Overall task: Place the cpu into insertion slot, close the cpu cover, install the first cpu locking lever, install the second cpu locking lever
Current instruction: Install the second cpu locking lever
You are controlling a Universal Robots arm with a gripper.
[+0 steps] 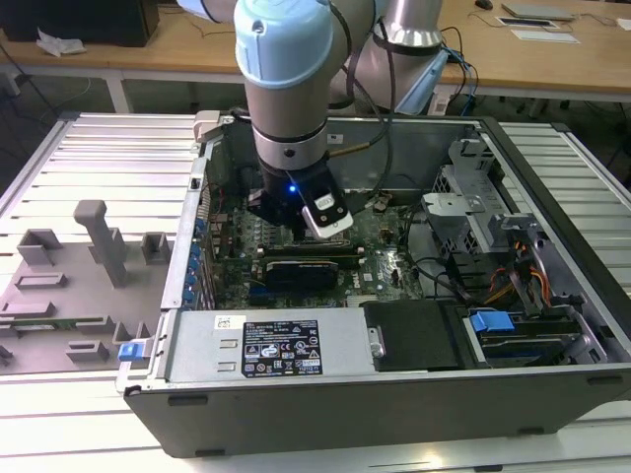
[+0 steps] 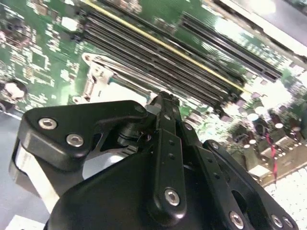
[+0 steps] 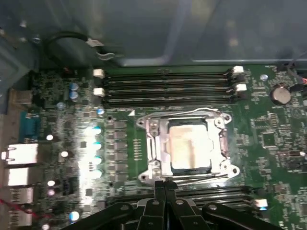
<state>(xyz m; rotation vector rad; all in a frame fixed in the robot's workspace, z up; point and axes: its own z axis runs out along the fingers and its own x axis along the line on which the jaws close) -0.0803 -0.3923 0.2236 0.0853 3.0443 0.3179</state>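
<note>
An open computer case sits on a ribbed metal surface, with grey fixtures beside it and black memory slots inside.

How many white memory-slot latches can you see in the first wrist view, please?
5 white latches: two at one end of the memory slots beyond the insertion slot, two at the other end, one beside the gripper, which may hide more.
</note>
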